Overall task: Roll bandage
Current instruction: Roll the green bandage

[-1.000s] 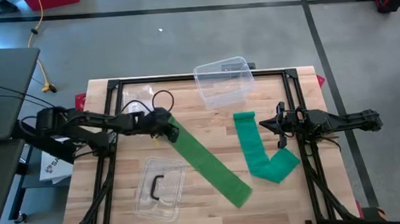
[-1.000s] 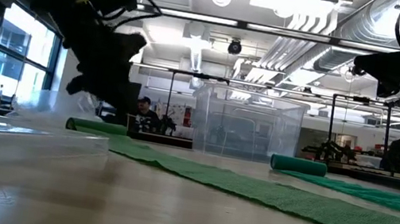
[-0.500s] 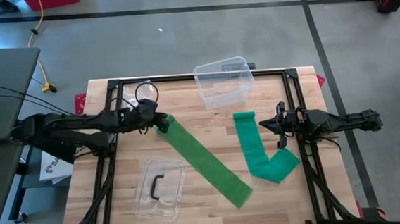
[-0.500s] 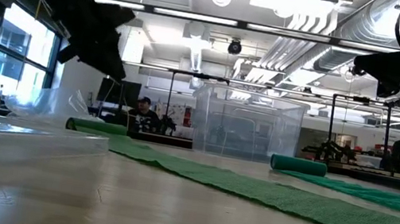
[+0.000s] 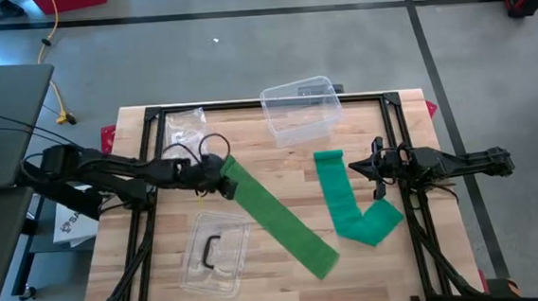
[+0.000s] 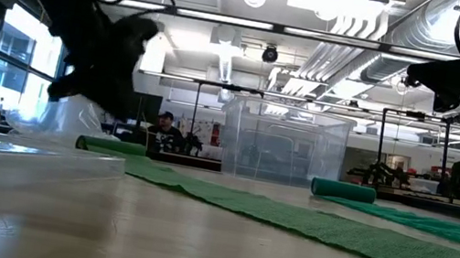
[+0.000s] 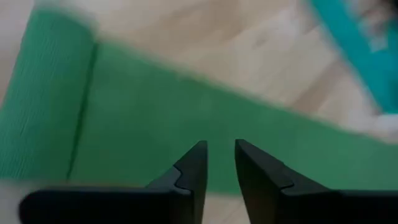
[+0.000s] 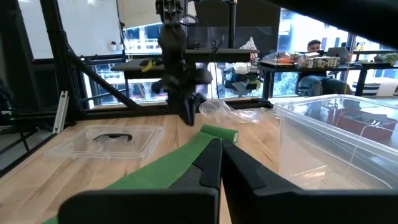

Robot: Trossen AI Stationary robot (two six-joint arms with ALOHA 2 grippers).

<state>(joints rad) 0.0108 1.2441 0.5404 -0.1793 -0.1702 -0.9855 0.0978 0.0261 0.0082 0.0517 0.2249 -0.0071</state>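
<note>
While both arms reach in from opposite sides, the wooden tabletop [image 5: 277, 264] keeps bare boards along its near edge and between the 2 green strips. At the far edge sits a clear plastic bin [image 5: 297, 109], and by the far-left corner lies a crumpled clear bag [image 5: 184, 126]. A flat clear lid [image 5: 214, 254] with a dark handle rests toward the near-left corner.

The left pincer [image 5: 215, 171] hangs over the rolled end of the long bandage [image 5: 278, 216] — its fingers [image 7: 189, 171] stand only slightly apart with a narrow gap, holding nothing, and green cloth fills the space just beyond the tips. From this pincer the strip runs diagonally away across the boards toward the near edge, lying flat. Whether the tips touch the cloth cannot be told; in the low view the pincer [image 6: 98, 53] appears above the roll [image 6: 112, 145].

The right pincer [image 5: 363, 168] hovers at the right side, just beside the second bandage [image 5: 349, 207], which lies bent with a small rolled end at its far tip. Its fingers [image 8: 208, 168] sit nearly together, empty. From its wrist view the left arm [image 8: 177, 62] shows beyond the roll, with the lid [image 8: 109, 140] off to one side.
</note>
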